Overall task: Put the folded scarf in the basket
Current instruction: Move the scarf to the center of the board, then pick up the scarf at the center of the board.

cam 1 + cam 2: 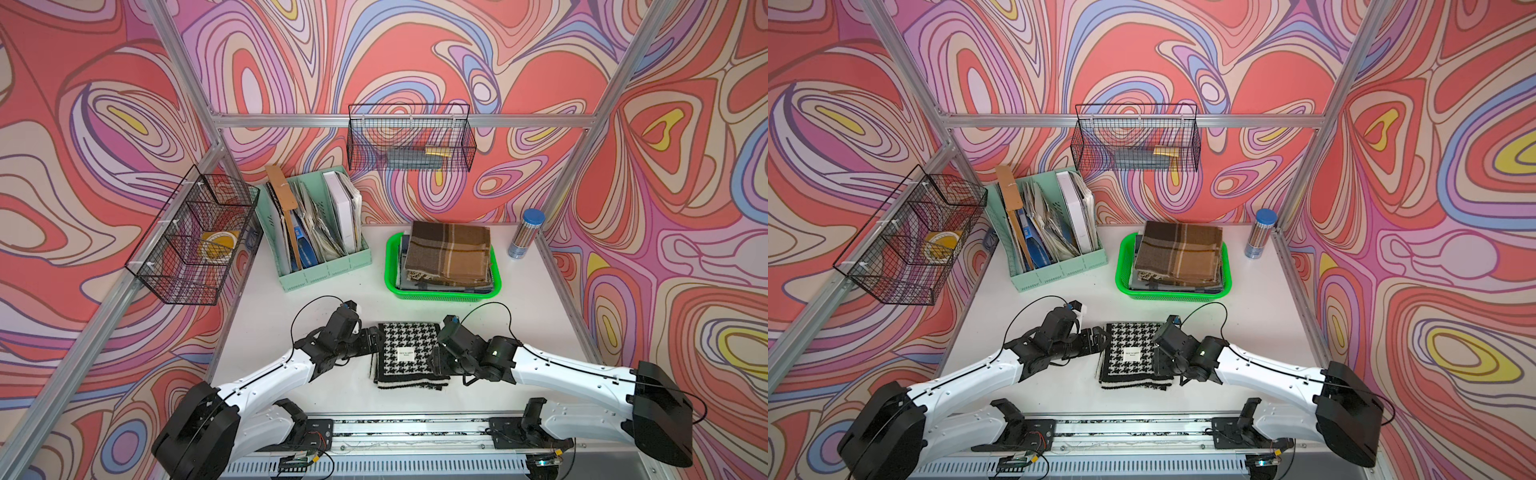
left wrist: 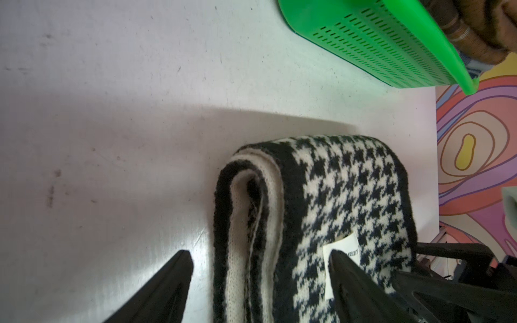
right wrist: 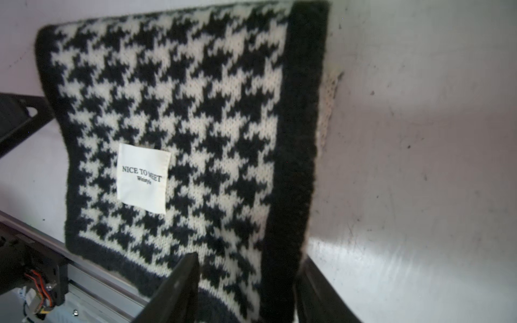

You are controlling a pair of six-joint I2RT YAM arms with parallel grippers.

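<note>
**Top views:** the b/w houndstooth scarf (image 1: 409,353) lies folded flat on the white table (image 1: 519,316), near the front, between the 2 arms. The left gripper (image 1: 376,337) sits at its left edge and the right gripper (image 1: 435,362) at its right edge. From up here I can't tell how wide either stands. The green basket (image 1: 390,266) is further back, well apart from the scarf, w/ a brown plaid cloth (image 1: 449,253) on top of a stack inside. A mint file holder (image 1: 324,270) stands to the basket's left and a blue-capped tube (image 1: 525,235) to its right. Black wire baskets (image 1: 195,237) hang on the frame.

**Left wrist:** this gripper's fingers (image 2: 167,285) are spread wide, straddling the scarf's folded edge. One is over bare table, the other over the top layer by the white label (image 2: 345,251). Nothing is pinched. The basket's perforated wall shows beyond, not touching the scarf.

**Right wrist:** the fingers (image 3: 179,285) are apart here too. One is over the patterned top, the other just outside the black border on the table side. They aren't squeezing the cloth, as far as I can see. The label reads "NICE TO MEET". The scarf is flat on the table, not in the basket.
</note>
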